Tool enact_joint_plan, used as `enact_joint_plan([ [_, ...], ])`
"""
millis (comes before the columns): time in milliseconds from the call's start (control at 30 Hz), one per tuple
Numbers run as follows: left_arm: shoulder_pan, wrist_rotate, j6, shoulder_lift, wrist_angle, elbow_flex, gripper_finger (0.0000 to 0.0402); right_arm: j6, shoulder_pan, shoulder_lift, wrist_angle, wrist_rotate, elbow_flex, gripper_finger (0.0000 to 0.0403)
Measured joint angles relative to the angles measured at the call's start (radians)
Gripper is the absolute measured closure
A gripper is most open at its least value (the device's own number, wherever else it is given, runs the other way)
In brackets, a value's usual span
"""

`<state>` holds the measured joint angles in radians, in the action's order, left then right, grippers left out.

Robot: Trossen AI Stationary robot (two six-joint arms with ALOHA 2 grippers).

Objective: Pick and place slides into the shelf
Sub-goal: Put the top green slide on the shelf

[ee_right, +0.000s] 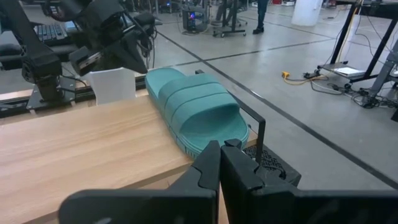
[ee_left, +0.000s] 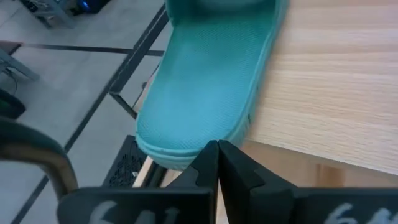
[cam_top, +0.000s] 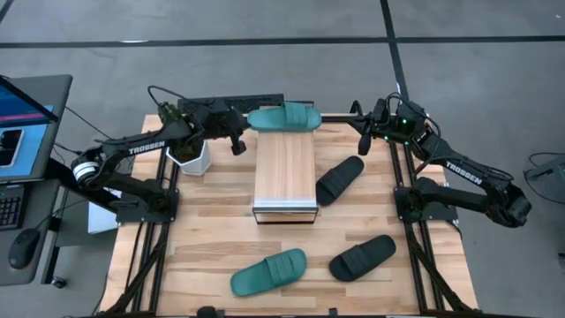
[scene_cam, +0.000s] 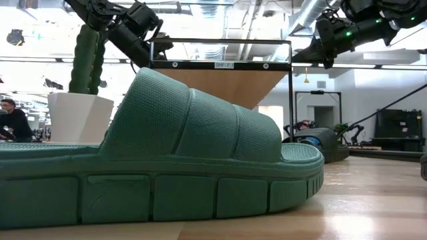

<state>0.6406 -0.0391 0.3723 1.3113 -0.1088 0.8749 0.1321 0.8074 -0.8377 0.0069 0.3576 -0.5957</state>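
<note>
One teal slide [cam_top: 282,117] lies sole-down across the far end of the shelf [cam_top: 284,181], on its light plank top. One end [ee_left: 186,140] juts past the shelf's left side. My left gripper [cam_top: 237,143] is shut and hangs just left of that end [ee_right: 152,78]. My right gripper [cam_top: 362,140], also shut, is off the shelf's right side, a little way from the slide's other end [ee_right: 211,140]. On the tabletop lie a second teal slide [cam_top: 269,272], which fills the low view [scene_cam: 167,167], and two black slides [cam_top: 340,179] [cam_top: 362,256].
A white pot with a green plant [cam_top: 192,155] stands just left of the shelf, under the left arm. A black strip [cam_top: 231,101] lies at the table's far edge. A laptop and keyboard [cam_top: 18,132] sit off the table's left side. Bare wood [cam_top: 212,221] shows near the shelf.
</note>
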Motion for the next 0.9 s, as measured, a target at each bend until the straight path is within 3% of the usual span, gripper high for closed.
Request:
enact_joint_plan([
  [567, 0.016, 0.076, 0.062, 0.000, 0.101, 0.000, 0.0402, 0.000, 0.000, 0.000, 0.000, 0.000, 0.000, 0.0403],
  [800, 0.012, -0.093, 0.034, 0.000, 0.007, 0.000, 0.0401, -0.001, 0.000, 0.000, 0.000, 0.000, 0.000, 0.0403],
  [900, 0.008, -0.111, 0.028, 0.000, -0.005, 0.000, 0.0401, 0.000, 0.000, 0.000, 0.000, 0.000, 0.000, 0.0403],
])
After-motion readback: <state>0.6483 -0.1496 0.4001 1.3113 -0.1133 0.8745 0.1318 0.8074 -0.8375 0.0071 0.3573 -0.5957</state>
